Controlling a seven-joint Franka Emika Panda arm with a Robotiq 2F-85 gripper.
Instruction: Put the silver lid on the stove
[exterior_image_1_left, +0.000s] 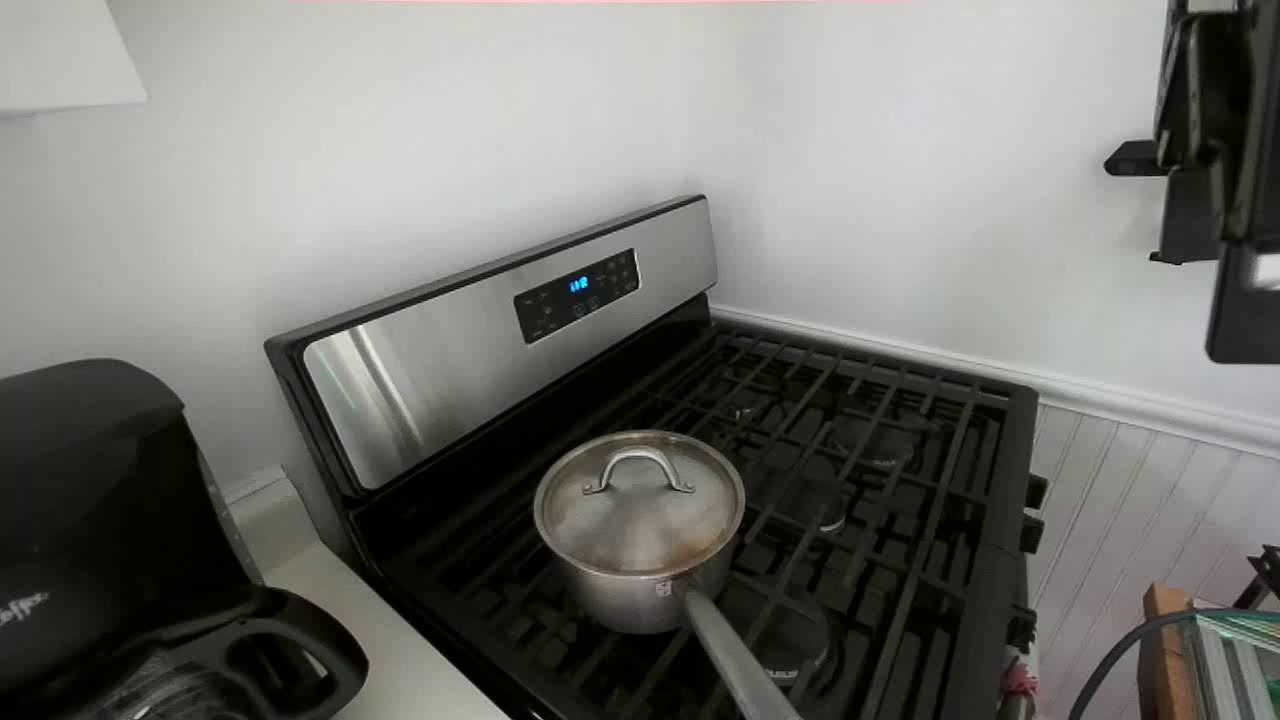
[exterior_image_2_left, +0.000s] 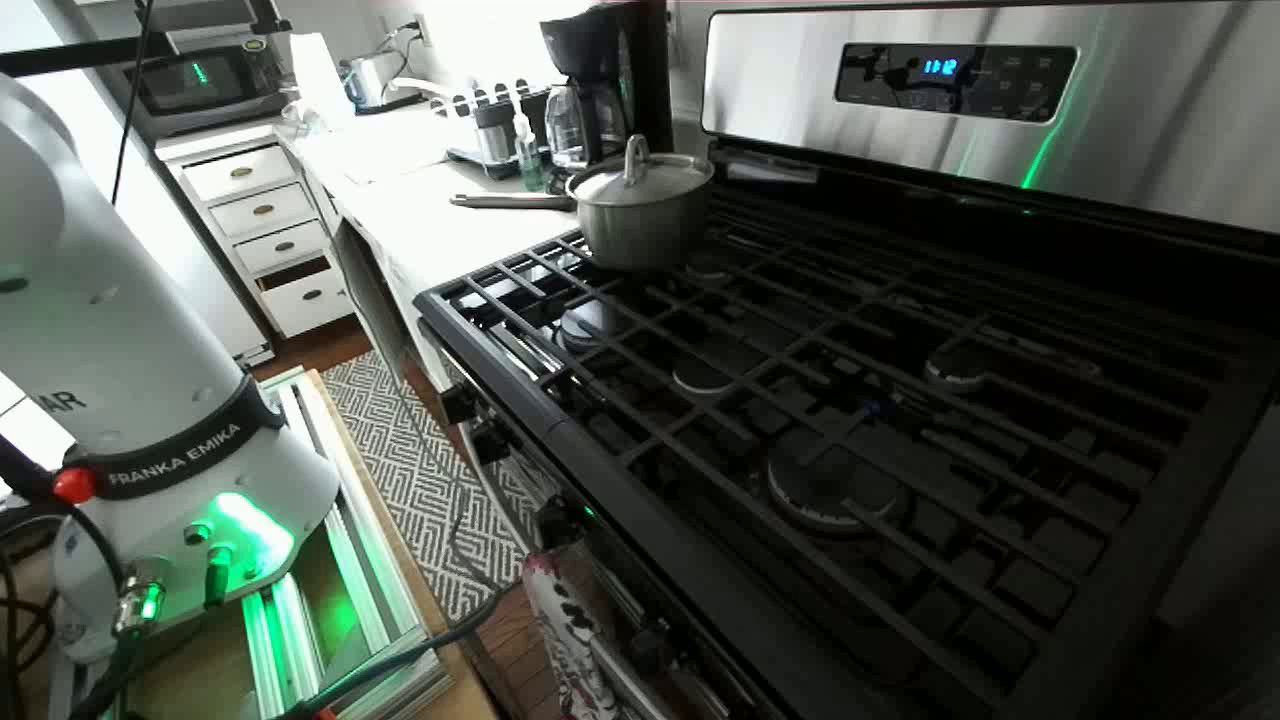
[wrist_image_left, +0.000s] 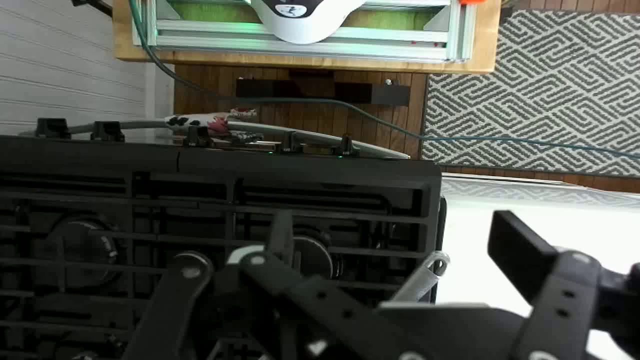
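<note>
The silver lid (exterior_image_1_left: 640, 525) is on top of the saucepan (exterior_image_1_left: 625, 605), and the saucepan is on the stove (exterior_image_1_left: 880, 480), as is seen in both exterior views. The lid should probably be taken off first: its loop (exterior_image_1_left: 640, 455) should be pinched from both sides and lifted straight up, so the saucepan is not dragged, then let down flat beside it. The gripper (wrist_image_left: 400, 237) is spread wide, with nothing held. One lid, one saucepan and one stove are counted; farther out, one gripper with two fingers (wrist_image_left: 520, 237), five black knobs (wrist_image_left: 107, 131), one cloth (wrist_image_left: 190, 121) and four drawers (exterior_image_2_left: 240, 215).
</note>
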